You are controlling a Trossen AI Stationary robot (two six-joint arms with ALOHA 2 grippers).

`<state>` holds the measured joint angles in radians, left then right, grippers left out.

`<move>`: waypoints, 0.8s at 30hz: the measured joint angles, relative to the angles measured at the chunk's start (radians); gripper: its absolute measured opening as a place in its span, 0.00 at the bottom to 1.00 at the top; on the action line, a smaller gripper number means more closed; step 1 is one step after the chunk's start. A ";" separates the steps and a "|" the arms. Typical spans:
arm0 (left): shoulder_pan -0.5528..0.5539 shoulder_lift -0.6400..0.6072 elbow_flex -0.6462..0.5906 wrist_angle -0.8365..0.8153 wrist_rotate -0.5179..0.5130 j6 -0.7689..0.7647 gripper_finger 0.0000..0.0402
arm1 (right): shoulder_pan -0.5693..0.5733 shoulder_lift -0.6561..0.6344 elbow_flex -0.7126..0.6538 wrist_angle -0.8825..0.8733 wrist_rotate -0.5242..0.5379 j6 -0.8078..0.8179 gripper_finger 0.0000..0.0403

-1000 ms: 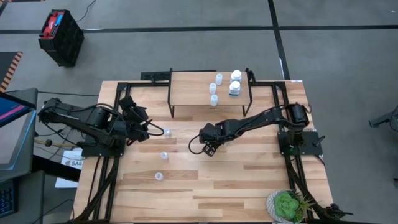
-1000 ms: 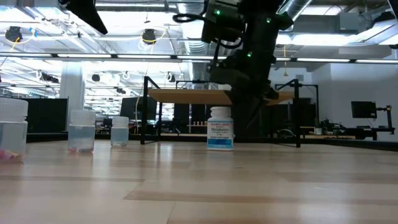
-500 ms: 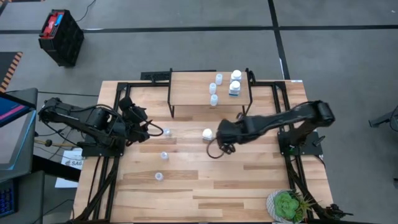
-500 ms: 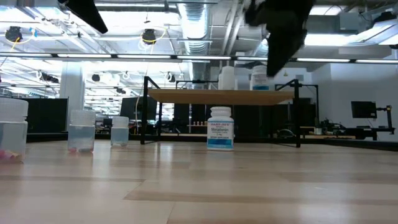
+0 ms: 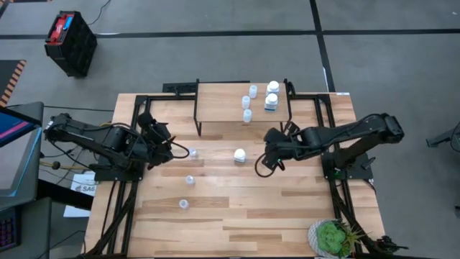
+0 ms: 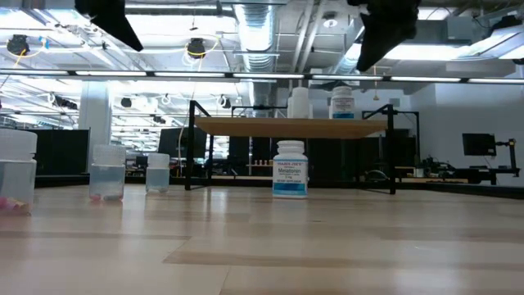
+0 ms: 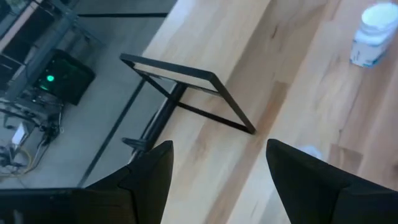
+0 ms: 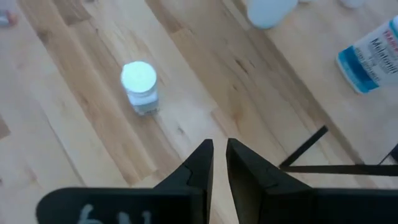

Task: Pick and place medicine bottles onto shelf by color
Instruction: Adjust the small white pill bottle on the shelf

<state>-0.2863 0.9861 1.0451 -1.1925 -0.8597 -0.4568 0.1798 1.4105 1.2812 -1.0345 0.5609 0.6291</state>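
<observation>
One white medicine bottle [image 5: 239, 155] [image 8: 139, 86] stands upright on its base on the table, in front of the shelf [image 5: 223, 108]. My right gripper [image 5: 266, 152] [image 8: 219, 158] hangs above the table to the bottle's right, fingers nearly together with nothing between them. On the shelf stand two white bottles [image 5: 272, 95] and three pale-blue ones [image 5: 247, 104]. Three more pale-blue bottles [image 5: 190, 180] stand on the table's left half. My left gripper [image 5: 172, 147] [image 7: 217, 168] is open, raised near the left edge beside the nearest pale-blue bottle [image 5: 192, 153].
A green potted plant [image 5: 332, 237] sits at the table's near right corner. The shelf's black legs [image 7: 186, 93] stand on the far half of the table. Bare wood lies along the near edge [image 5: 251, 223]. A black crate [image 5: 70, 42] is on the floor, far left.
My right gripper has risen from over the white bottle and drawn back toward the table's right edge, tipping as it went. The white bottle, hidden under it before in the high view, stays standing in the same spot on the table.
</observation>
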 joint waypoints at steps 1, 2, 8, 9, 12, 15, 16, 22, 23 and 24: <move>0.000 -0.006 0.000 0.003 -0.001 0.000 0.61 | -0.010 0.000 0.000 0.005 0.001 -0.020 0.17; 0.000 -0.011 0.000 0.004 0.001 0.000 0.61 | -0.019 0.000 0.000 0.010 0.000 -0.048 0.17; -0.001 -0.019 0.000 0.039 0.020 -0.036 0.61 | -0.063 0.000 0.000 0.035 -0.040 -0.189 0.17; -0.002 -0.019 0.000 0.047 0.027 -0.038 0.61 | -0.067 0.000 0.000 0.049 -0.047 -0.191 0.17; -0.002 -0.007 0.000 0.073 0.036 -0.027 0.61 | -0.081 0.000 0.000 0.063 -0.080 -0.208 0.17; -0.001 -0.005 0.000 0.094 0.035 0.006 0.61 | -0.075 0.001 0.000 0.113 -0.093 -0.343 0.19; -0.001 -0.005 0.000 0.099 0.033 0.013 0.61 | -0.070 0.007 0.000 0.147 -0.100 -0.394 0.21; -0.001 -0.004 0.000 0.086 0.034 0.013 0.61 | -0.066 0.042 0.004 0.355 -0.128 -0.405 0.42; -0.001 -0.004 0.000 0.084 0.034 0.011 0.61 | -0.068 0.051 0.000 0.351 -0.129 -0.405 0.47; -0.001 -0.005 0.000 0.084 0.035 0.012 0.61 | -0.072 0.059 -0.003 0.338 -0.126 -0.405 0.52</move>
<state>-0.2874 0.9814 1.0451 -1.1080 -0.8246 -0.4450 0.1082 1.4690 1.2786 -0.6965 0.4351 0.2239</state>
